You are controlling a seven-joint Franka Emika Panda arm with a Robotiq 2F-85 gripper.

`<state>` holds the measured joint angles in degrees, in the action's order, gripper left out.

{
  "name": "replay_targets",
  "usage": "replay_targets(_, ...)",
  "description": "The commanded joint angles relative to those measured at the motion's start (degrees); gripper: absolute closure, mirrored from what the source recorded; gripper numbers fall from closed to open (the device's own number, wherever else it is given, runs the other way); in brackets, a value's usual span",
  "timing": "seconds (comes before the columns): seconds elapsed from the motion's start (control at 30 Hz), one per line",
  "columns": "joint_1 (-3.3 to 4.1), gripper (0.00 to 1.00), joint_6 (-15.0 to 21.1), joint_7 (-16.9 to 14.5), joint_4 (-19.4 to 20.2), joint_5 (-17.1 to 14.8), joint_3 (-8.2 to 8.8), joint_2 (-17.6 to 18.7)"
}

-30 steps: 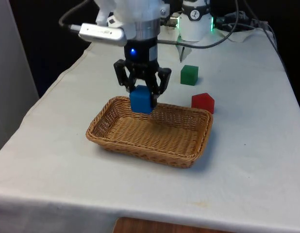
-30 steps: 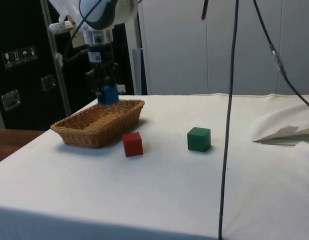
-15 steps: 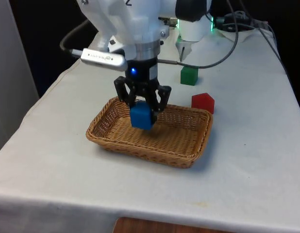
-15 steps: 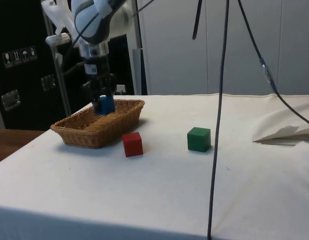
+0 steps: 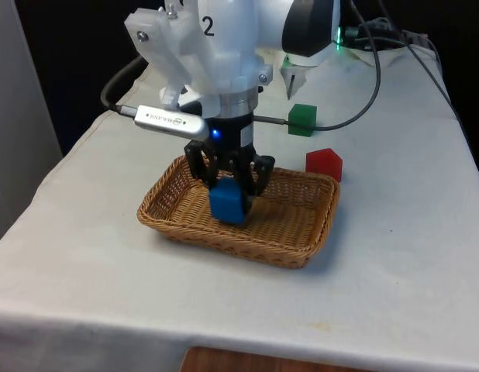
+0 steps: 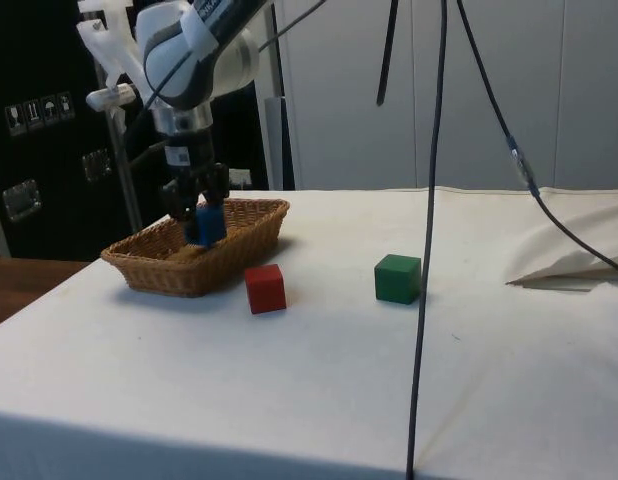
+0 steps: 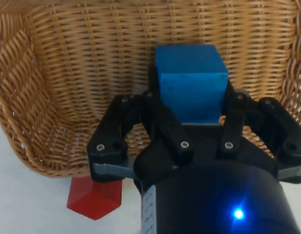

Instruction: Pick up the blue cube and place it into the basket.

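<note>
The blue cube (image 5: 228, 202) hangs low inside the wicker basket (image 5: 311, 236), close to its floor, with my gripper (image 5: 229, 188) shut on it. From the side, the cube (image 6: 208, 224) sits below the basket's (image 6: 149, 274) rim line, held by the gripper (image 6: 201, 217). The wrist view has the cube (image 7: 190, 79) pinched between the black fingers (image 7: 162, 122) over the woven basket (image 7: 67, 73) floor. I cannot tell whether the cube touches the floor.
A red cube (image 5: 324, 163) lies on the cloth just beyond the basket's far corner at the front view's right; the red cube (image 6: 265, 288) is close to the basket wall. A green cube (image 5: 301, 119) stands farther back. Cables hang across the side view.
The gripper has come down with the blue cube, from above the basket's far rim to low inside the basket, and shifted slightly towards the basket's middle.
</note>
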<state>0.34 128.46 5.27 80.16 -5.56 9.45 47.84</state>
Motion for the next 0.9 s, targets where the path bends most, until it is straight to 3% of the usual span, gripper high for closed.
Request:
replay_targets(0.0, 0.11, 0.97, 0.29, 0.23, -0.06, -0.11, -0.06, 0.23)
replay_targets(0.43, 0.34, 0.96, 0.00, 0.29, -0.06, 0.00, 0.00, 0.46)
replay_targets(0.5, 0.34, 0.83, 0.00, 0.29, -0.06, 0.00, 0.00, 0.46)
replay_targets(0.77, 0.34, 0.04, 0.00, 0.23, -0.06, 0.00, 0.06, 0.46)
replay_targets(0.87, 0.34, 0.00, -0.06, 0.23, -0.06, 0.00, 0.06, 0.46)
